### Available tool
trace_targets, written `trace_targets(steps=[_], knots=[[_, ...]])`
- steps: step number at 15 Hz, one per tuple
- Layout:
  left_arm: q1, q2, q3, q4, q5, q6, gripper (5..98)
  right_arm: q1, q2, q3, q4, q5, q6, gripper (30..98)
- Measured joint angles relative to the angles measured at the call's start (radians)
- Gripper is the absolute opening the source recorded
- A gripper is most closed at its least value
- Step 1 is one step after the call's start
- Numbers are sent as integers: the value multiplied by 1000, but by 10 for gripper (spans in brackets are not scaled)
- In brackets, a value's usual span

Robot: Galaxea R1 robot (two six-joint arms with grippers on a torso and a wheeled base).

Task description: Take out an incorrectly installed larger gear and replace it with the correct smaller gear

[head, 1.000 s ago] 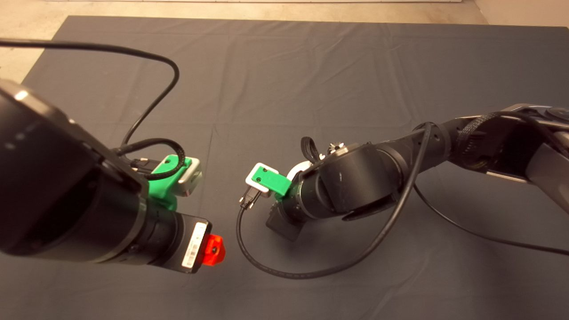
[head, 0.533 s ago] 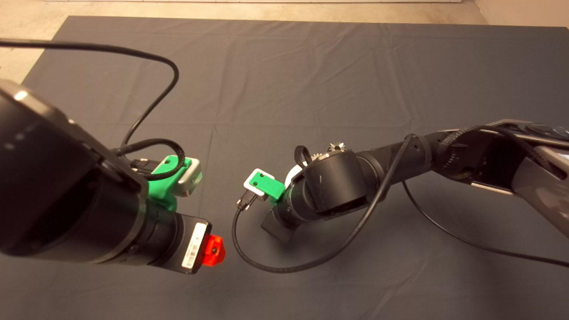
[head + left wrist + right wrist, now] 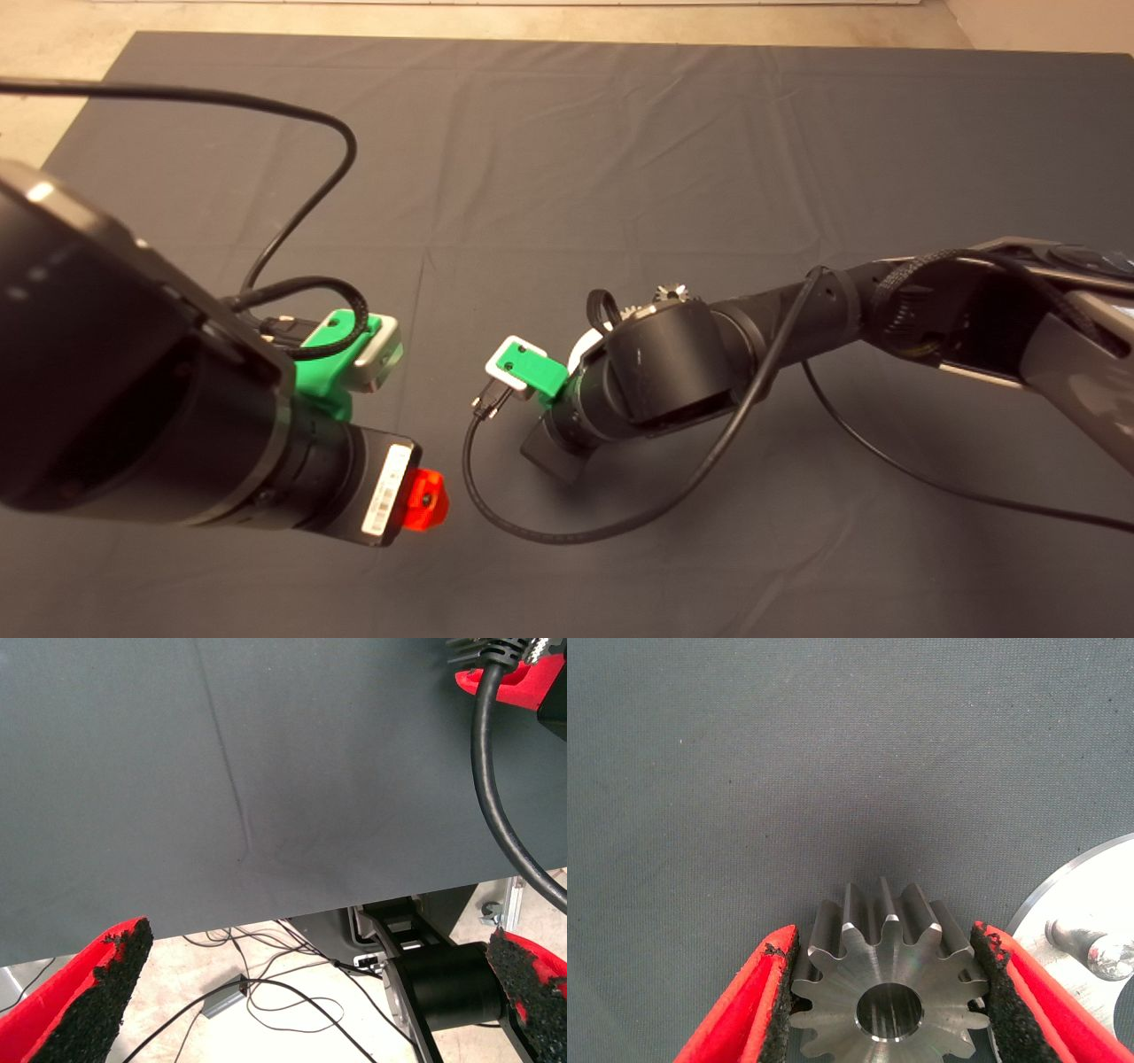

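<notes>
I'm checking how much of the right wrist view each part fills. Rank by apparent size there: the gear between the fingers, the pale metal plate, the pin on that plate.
1. the smaller gear, nearest the camera, which inflates it
2. the plate, cut off by the picture's edge, so its true size is unsure
3. the pin

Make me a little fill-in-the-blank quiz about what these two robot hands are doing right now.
1. The right hand grips a small grey ____ between its red fingers.
2. The left hand holds ____; its fingers are spread wide apart.
3. In the right wrist view, a short pin stands on a round ____ plate beside the gear.
4. Everything sits over a dark ____.

Missing words: gear; nothing; silvery; mat
</notes>
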Motion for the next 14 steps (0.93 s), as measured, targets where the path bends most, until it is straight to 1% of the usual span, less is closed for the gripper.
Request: trace_targets(steps=[3,5,7,8,9,11,13,14], knots=[[0,0,0,0,0,0,978,0,0,0,-1,0,-1,497],[0,0,0,0,0,0,978,-3,-2,0,-2,2,-1,522],[0,0,0,0,0,0,978,-3,-2,0,-2,4,-1,523],[0,0,0,0,0,0,978,-3,-2,0,-2,4,-2,560],[0,0,0,0,0,0,978,-3,-2,0,-2,4,-2,577],[0,0,0,0,0,0,978,-3,-2,2,-2,4,-2,581],[0,0,0,0,0,0,978,-1,-2,10,-2,4,-1,630],[0,0,0,0,0,0,978,4,-1,13,-2,5,2,630]])
